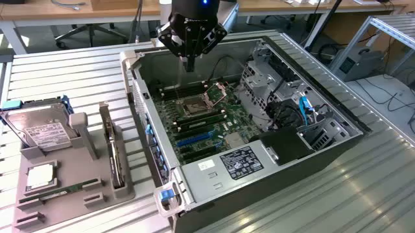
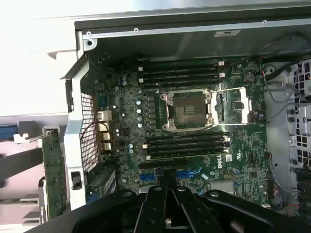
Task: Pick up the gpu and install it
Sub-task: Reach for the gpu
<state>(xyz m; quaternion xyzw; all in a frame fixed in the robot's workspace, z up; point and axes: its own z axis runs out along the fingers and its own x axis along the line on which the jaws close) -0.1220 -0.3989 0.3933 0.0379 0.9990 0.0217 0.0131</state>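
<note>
one black robot gripper [image 1: 188, 64] is hanging over the one open grey computer case [image 1: 337, 124], above the green motherboard [image 1: 214, 121]. its two fingers are sitting pressed together, gripping nothing. the one gpu, a thin flat card with a silver end bracket [image 1: 116, 155], is standing on edge in a slot of the one grey plastic parts tray [image 1: 68, 206], just beside the case wall on the exterior view's left and well apart from the gripper. the tray is also carrying one silver hard drive with a white label [image 1: 45, 131], one square silver cpu chip [image 1: 40, 175] and one slim green ram stick [image 1: 58, 191]. one cpu socket [image 2: 188, 109] is sitting open on the board, with dark ram slots running along two sides of it.
</note>
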